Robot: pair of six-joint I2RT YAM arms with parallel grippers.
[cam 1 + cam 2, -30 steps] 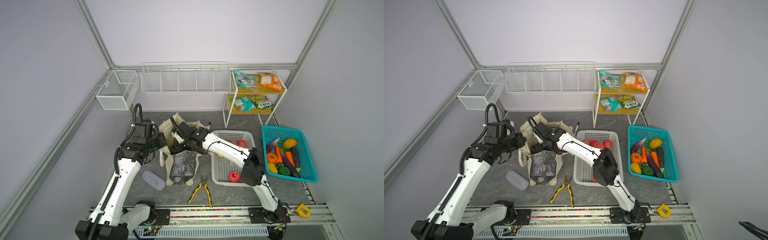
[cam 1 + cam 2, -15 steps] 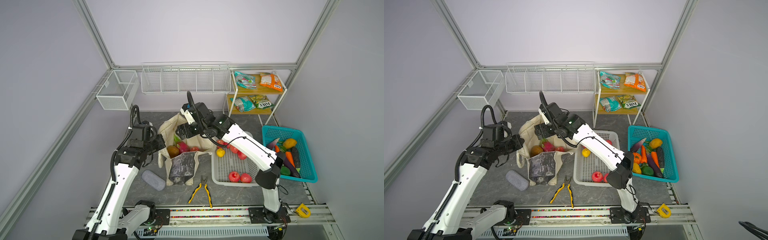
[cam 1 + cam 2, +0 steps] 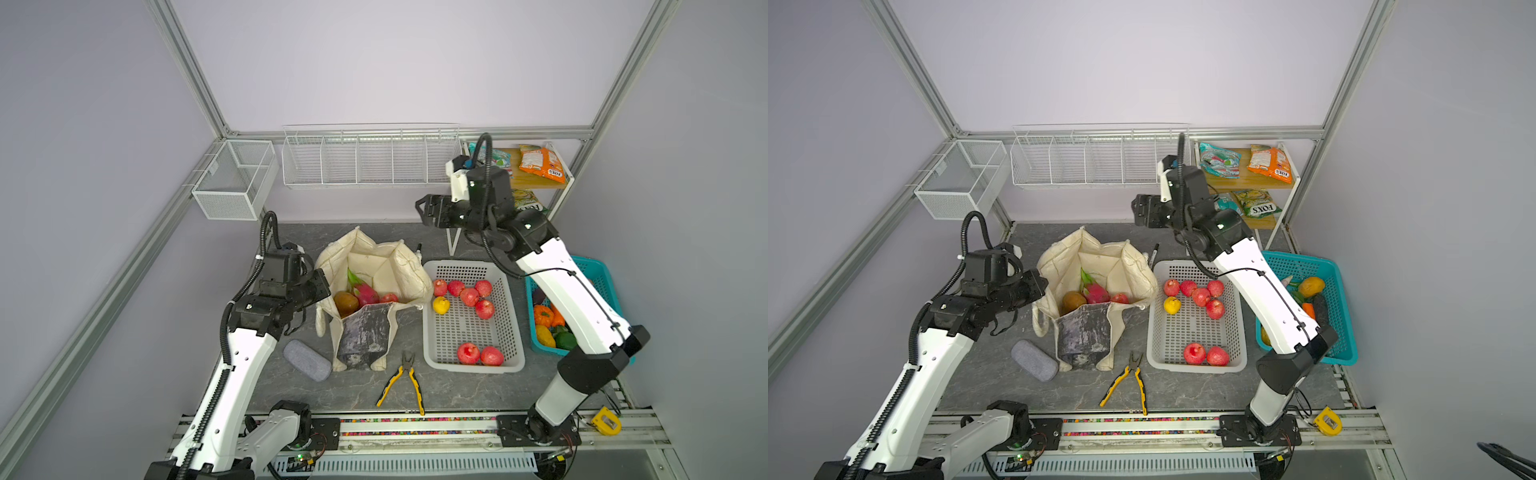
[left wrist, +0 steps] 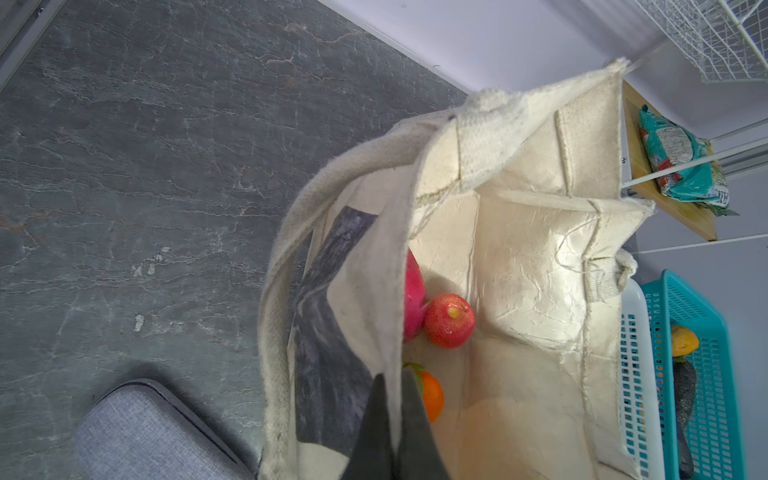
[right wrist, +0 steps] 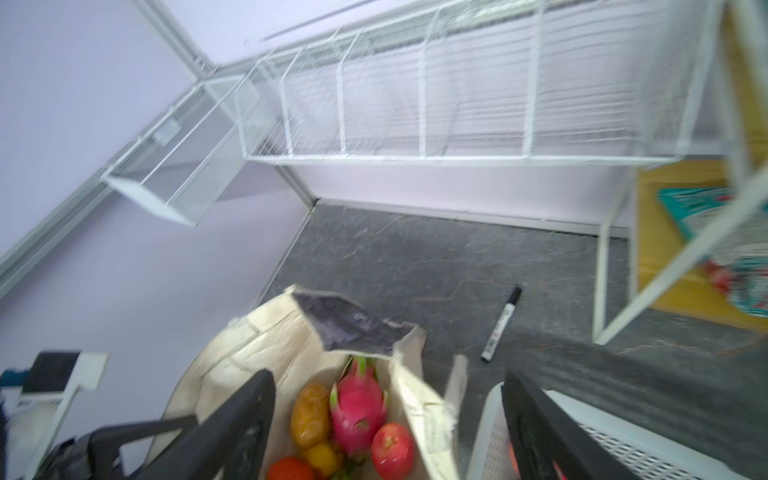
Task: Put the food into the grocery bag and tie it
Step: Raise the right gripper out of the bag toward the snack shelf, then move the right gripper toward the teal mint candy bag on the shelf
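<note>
Left gripper (image 4: pixel 394 379) pinched shut on the rim of the grocery bag (image 3: pixel 374 266), which stands open just beside the white basket (image 3: pixel 512 332); right gripper (image 3: pixel 420 212) high, jaws wide and empty; you move it right, towards the shelf.

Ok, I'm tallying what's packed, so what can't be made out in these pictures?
1. Grocery bag bottom: both top views, hidden by its front panel.
2. Teal basket contents: both top views, partly behind the right arm.
3. Teal packet print: right wrist view, blurred.
4. Left gripper body: left wrist view, cut off by the edge.
</note>
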